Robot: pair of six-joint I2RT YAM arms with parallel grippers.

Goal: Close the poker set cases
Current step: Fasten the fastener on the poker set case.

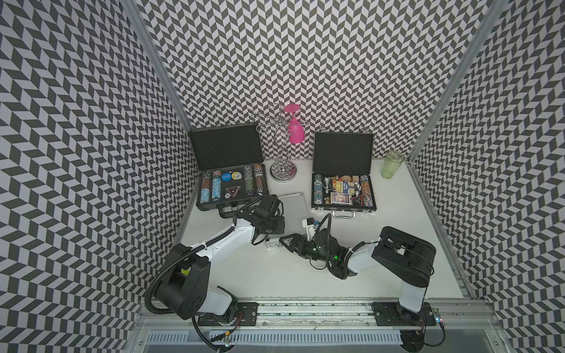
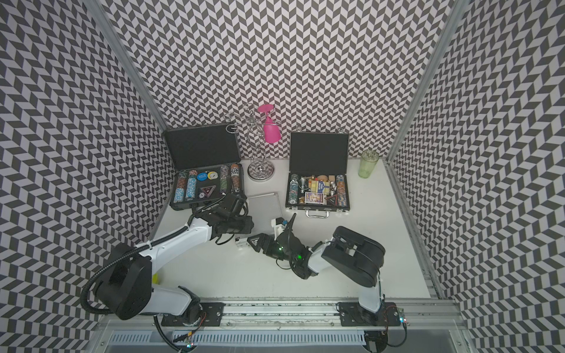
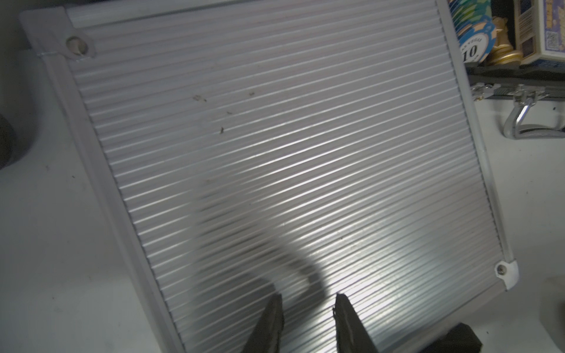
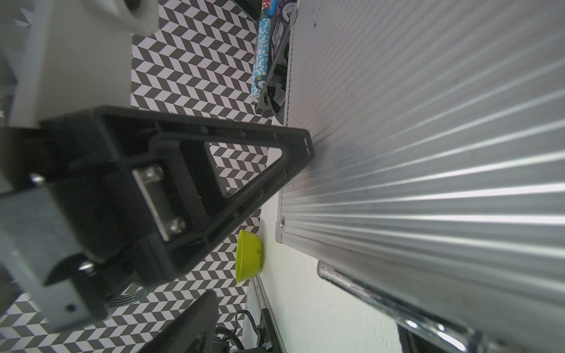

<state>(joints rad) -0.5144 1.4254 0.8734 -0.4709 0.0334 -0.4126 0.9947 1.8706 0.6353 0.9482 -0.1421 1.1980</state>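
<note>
Small silver case shut, left gripper slightly parted over lid, right gripper spread at its 6 o'clock edge, open table in front.

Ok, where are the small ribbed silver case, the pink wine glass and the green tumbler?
small ribbed silver case (image 3: 275, 152): left wrist view, middle of its ribbed lid.
pink wine glass (image 1: 296, 134): in a top view, its bowl, hanging upside down.
green tumbler (image 1: 392, 167): in a top view, its side wall.

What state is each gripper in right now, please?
Left gripper: partly open over the silver case, holding nothing.
Right gripper: wide open beside the same case, holding nothing.
</note>
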